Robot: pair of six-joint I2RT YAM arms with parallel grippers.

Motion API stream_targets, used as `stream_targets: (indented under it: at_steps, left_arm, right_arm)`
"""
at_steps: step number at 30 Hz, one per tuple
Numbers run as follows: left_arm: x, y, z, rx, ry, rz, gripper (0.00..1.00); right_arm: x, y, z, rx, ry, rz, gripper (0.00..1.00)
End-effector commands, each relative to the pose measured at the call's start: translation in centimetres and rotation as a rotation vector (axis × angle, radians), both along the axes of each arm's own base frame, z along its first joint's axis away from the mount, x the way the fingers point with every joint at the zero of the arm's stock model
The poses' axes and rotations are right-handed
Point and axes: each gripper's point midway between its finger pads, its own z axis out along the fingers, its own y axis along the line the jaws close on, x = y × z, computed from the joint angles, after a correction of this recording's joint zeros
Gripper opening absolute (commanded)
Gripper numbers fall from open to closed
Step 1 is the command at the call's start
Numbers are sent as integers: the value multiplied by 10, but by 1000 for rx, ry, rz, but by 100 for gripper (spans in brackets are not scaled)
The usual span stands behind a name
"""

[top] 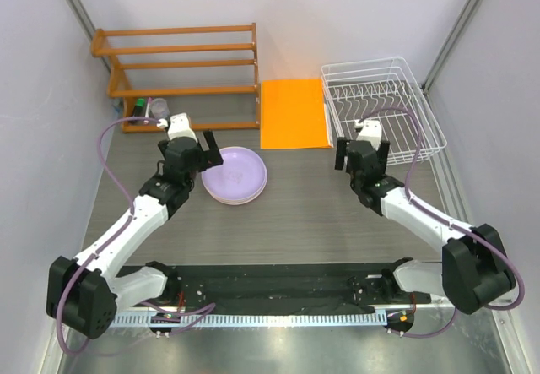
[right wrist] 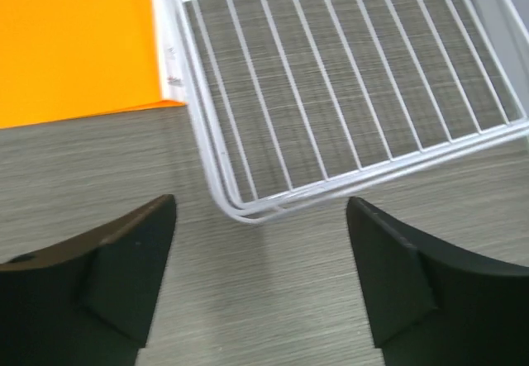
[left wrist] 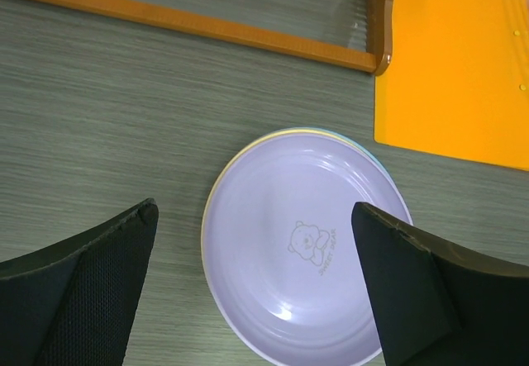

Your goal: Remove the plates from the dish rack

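Observation:
A stack of plates (top: 234, 175) lies on the table left of centre, the lavender plate (left wrist: 306, 250) with a bear print on top. Pale yellow and light blue rims (left wrist: 364, 144) show beneath it; the pink plate is hidden. My left gripper (top: 211, 153) is open and empty, hovering at the stack's left edge, with its jaws standing either side of the lavender plate in the left wrist view (left wrist: 252, 213). The white wire dish rack (top: 384, 108) at the back right holds no plates. My right gripper (top: 363, 148) is open and empty just before the rack's near-left corner (right wrist: 248, 209).
A flat orange mat (top: 294, 112) lies between the stack and the rack, and shows in the right wrist view (right wrist: 74, 44). An orange wooden slatted shelf (top: 181, 74) stands at the back left with small items (top: 150, 105) under it. Grey walls close in both sides.

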Motion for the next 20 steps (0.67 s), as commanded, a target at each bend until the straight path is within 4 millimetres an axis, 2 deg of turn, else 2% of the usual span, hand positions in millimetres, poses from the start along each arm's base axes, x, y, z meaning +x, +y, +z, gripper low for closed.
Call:
stream_targets:
  at_steps: [1,2,3,4,6,10,14,20]
  left_arm:
    - [5,12,22,50,-120,26,100]
    - [4,13,13,59,-121,26,99]
    - [8,13,17,53,-158,27,99]
    - [8,13,13,59,-157,28,100]
    - [10,13,6,75,-153,24,99]
    - [12,16,-1,99,-150,35,99]
    - [9,20,-2,104,-170,43,100]
    - [9,22,-4,123,-167,47,100]
  right_arm:
    - [-2,-33,24,-3,-216,-172,94]
    - [-6,-40,23,-10,-234,-214,98]
    - [-3,-42,31,11,-293,-228,100]
    - [-8,-46,22,-14,-285,-232,100]
    - [-9,-53,24,-24,-316,-272,100]
    - [-13,-62,15,-53,-315,-325,100]
    - [-12,-58,10,-37,-317,-296,100]
    - [-4,-45,15,-39,-305,-215,100]
